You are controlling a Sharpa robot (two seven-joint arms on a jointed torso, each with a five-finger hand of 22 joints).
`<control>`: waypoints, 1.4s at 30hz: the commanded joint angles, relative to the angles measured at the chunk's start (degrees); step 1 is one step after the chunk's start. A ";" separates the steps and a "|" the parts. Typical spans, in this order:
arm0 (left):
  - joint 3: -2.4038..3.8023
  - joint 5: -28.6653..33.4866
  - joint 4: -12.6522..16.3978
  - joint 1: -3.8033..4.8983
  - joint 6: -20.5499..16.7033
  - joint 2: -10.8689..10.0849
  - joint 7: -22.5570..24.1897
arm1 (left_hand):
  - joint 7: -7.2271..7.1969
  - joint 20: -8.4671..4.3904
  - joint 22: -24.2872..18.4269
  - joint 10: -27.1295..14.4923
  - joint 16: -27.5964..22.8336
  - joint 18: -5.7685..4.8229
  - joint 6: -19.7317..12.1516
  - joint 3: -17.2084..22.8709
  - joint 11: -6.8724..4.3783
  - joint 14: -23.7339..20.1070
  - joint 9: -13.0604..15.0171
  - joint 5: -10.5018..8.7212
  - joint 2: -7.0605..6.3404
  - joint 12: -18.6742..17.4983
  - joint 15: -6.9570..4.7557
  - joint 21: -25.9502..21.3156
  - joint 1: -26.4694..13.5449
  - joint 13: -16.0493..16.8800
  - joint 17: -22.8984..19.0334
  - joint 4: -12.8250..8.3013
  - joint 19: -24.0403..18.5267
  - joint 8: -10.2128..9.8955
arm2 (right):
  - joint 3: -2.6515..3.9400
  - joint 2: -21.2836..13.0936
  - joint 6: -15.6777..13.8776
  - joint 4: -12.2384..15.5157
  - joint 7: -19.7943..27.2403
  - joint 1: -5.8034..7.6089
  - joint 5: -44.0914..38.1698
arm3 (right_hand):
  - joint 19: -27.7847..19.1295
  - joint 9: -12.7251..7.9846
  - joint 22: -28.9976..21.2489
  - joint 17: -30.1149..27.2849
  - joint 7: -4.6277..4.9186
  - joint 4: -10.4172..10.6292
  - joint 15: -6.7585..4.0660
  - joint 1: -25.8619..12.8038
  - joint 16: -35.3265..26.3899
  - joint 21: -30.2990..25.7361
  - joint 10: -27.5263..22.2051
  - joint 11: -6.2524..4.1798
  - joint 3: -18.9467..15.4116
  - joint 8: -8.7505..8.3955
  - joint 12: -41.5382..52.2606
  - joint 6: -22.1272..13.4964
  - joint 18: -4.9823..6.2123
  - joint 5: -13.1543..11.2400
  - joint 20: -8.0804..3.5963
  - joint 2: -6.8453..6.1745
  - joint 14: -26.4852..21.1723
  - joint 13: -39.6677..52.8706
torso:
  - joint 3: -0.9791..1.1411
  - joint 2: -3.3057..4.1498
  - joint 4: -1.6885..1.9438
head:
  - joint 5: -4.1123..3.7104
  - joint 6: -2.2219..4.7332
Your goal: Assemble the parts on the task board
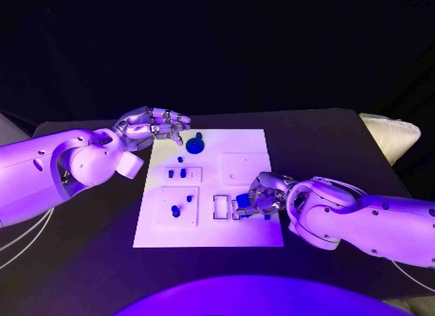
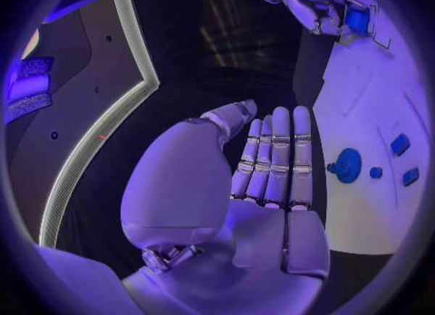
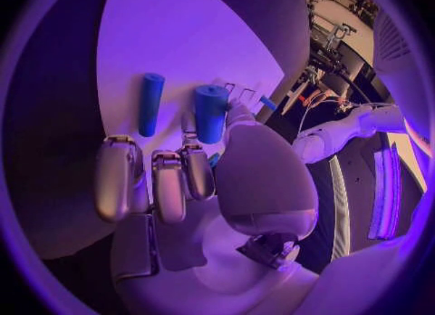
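nearest, right silver hand [image 1: 260, 197] is gripping a blue cylindrical part [image 3: 210, 112] over the white plastic task board [image 1: 245, 141] on the black counter [image 1: 322, 138]; left silver hand [image 1: 156, 125] is hovering empty, fingers loosely curled; blue round part [image 1: 195, 146] lying loose, so assembly looks unfinished.

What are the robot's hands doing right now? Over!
Left hand open, hovering at the task board's far corner. Right hand holds a blue part over the board. Nothing in the way.

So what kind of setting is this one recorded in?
Probably a robotics lab test bench: a black table carrying a white task board with small blue parts, and cabling and equipment racks behind.
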 commanded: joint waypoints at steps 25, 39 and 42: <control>0.04 0.41 -0.08 0.01 1.51 0.49 0.01 | 0.18 0.11 -0.12 -0.64 -0.33 0.79 -0.49 -0.03 -0.02 -0.37 -0.12 0.23 0.30 0.29 -0.12 -0.30 0.15 -0.13 -0.07 -0.04 0.38 0.21 | -0.39 -0.36 -2.46 3.79 1.05 4.68 20.60 | 3.42 -1.58 11.15 11.53 -0.50 0.09 -0.52 2.92 0.50 1.09 0.46 -0.24 11.03 0.25 -0.86 1.75 -1.04 7.66 -0.29 -1.14 5.24 5.93 | -0.15 0.00 0.18 | 0.84 0.44; 0.04 0.41 0.08 0.02 1.28 0.56 0.06 | 0.20 0.09 -0.12 -0.63 -0.33 0.80 -0.64 0.04 -0.02 -0.39 -0.18 0.30 0.30 0.33 -0.14 -0.30 0.30 -0.14 -0.08 -0.12 0.43 0.17 | -0.42 4.49 2.09 1.33 -1.04 4.43 17.44 | 3.52 -0.72 11.40 11.91 -1.47 0.17 -1.06 -5.49 0.61 1.28 1.03 -0.95 11.39 2.56 -0.93 3.82 -1.07 1.92 -0.60 -0.36 5.33 6.41 | -0.11 0.05 0.17 | 1.51 0.05; 0.04 0.41 0.05 0.02 1.30 0.61 0.06 | 0.20 0.09 -0.12 -0.63 -0.33 0.80 -0.64 0.04 -0.02 -0.39 -0.18 0.30 0.30 0.33 -0.14 -0.30 0.30 -0.14 -0.08 -0.12 0.43 0.17 | -0.42 4.79 2.29 1.14 -1.17 4.42 16.66 | 3.56 -0.65 11.46 12.00 -1.54 0.17 -1.12 -5.95 0.65 1.47 1.19 -1.02 11.40 2.75 -0.72 3.90 -1.10 1.77 -0.64 -0.24 5.35 6.61 | -0.09 0.10 0.15 | 1.59 0.04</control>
